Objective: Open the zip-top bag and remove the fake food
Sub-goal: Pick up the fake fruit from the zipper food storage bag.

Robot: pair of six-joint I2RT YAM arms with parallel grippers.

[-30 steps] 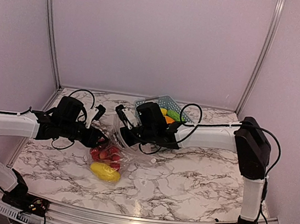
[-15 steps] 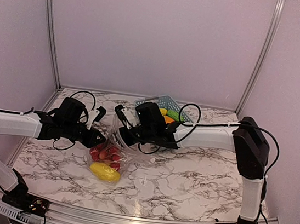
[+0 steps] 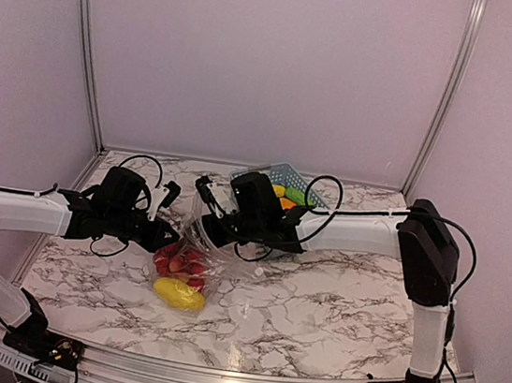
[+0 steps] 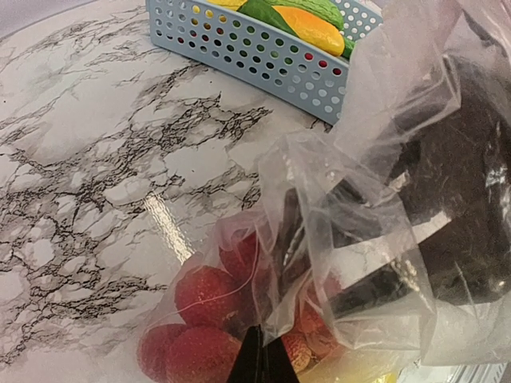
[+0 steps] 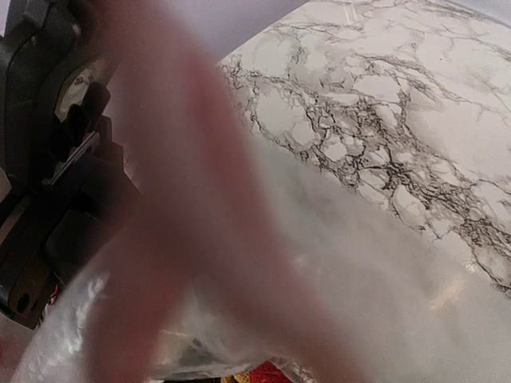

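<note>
The zip-top bag [image 3: 193,251] lies at the table's centre-left with its mouth lifted between my two grippers. Inside it are fake food pieces: red strawberries [image 3: 180,262] and a yellow lemon [image 3: 178,294]. My left gripper [image 3: 167,234] is shut on a fold of the bag's clear plastic [image 4: 319,239]; its fingertips [image 4: 259,363] are pinched together just above the strawberries [image 4: 200,307]. My right gripper [image 3: 204,227] is partly open at the opposite side of the bag's mouth. In the right wrist view blurred plastic [image 5: 239,263] covers the lens and hides the jaws.
A blue-grey lattice basket [image 3: 268,173] stands at the back centre, holding corn and green toy produce [image 3: 291,196]; it also shows in the left wrist view [image 4: 239,56]. The left gripper's body [image 5: 48,183] fills the left of the right wrist view. Marble tabletop [image 3: 335,306] stretches to the right.
My right gripper has barely moved, but its jaws have opened partway. The left gripper has barely moved.
</note>
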